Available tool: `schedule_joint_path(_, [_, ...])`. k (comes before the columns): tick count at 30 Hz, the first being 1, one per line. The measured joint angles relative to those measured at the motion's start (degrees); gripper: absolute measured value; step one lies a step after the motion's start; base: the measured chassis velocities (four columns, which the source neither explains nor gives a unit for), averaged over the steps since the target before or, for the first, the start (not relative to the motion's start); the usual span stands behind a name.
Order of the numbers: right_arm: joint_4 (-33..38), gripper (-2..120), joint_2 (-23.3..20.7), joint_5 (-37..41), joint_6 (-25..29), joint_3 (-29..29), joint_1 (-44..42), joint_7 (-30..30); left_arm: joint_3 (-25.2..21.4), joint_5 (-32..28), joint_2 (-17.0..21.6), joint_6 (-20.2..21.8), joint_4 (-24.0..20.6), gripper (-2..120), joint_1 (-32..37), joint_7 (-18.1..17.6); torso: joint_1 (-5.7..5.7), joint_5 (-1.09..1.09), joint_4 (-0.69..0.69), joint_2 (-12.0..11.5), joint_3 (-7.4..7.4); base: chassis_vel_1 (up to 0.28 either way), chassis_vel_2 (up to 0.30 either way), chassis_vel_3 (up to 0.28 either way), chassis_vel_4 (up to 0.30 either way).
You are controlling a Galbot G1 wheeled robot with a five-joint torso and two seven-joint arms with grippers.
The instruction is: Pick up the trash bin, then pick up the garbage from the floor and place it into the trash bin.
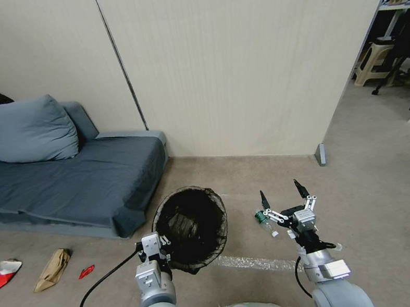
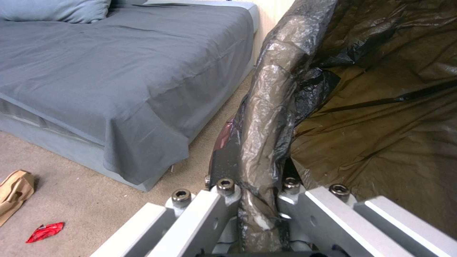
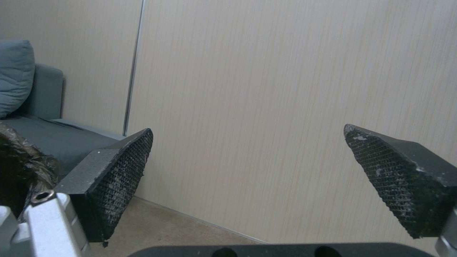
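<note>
Two grippers are out in front: the left gripper (image 1: 165, 249) pinches the near rim of the trash bin (image 1: 192, 227), its fingers clamped over the black bag liner (image 2: 266, 117) and holding the bin beside the grey sofa (image 1: 62, 184). The right gripper (image 1: 282, 194) hangs spread wide and empty, a small green bottle (image 1: 263, 220) just beside it. A tan paper bag (image 1: 52, 269) and red wrappers (image 1: 86, 271) lie on the floor by the sofa.

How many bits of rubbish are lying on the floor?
4: a red-and-white wrapper, a tan paper bag and a small red wrapper before the sofa, a green bottle beside the right gripper. More may be hidden.
</note>
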Motion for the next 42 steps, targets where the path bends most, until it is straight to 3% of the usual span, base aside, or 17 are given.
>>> schedule_joint_path(6, [-0.3,100,0.0,-1.0,-1.1,-0.3,0.6,0.1,0.0,0.0,0.0,0.0,0.0,1,0.0,0.1,0.0,0.0,0.0,0.0,0.0,0.0,0.0,0.0,0.0])
schedule_joint_path(12, [-0.7,100,-0.1,0.5,-10.6,-0.9,4.2,2.6,-0.3,0.5,-0.3,-0.3,0.1,1,-0.1,0.2,0.0,0.0,0.0,0.0,0.0,0.0,0.0,0.0,0.0])
schedule_joint_path(16, [-2.4,100,-3.6,5.3,-18.6,-1.2,7.4,4.3,-0.7,0.5,-0.4,-0.4,0.1,1,-0.1,0.3,0.0,0.0,0.0,0.0,0.0,0.0,0.0,0.0,0.0])
schedule_joint_path(28, [-12.4,100,-12.0,13.4,-31.5,-1.8,16.5,6.6,-0.7,1.2,-0.8,-0.5,0.3,1,0.5,0.3,0.0,0.01,0.01,0.0,0.0,0.0,0.0,0.0,0.0])
schedule_joint_path(42, [-25.0,100,-15.7,16.7,-34.5,-3.1,22.6,4.1,-0.9,1.6,-0.5,-0.5,-0.2,1,1.5,0.2,0.0,0.0,0.0,0.0,0.0,0.0,0.0,0.0,0.0])
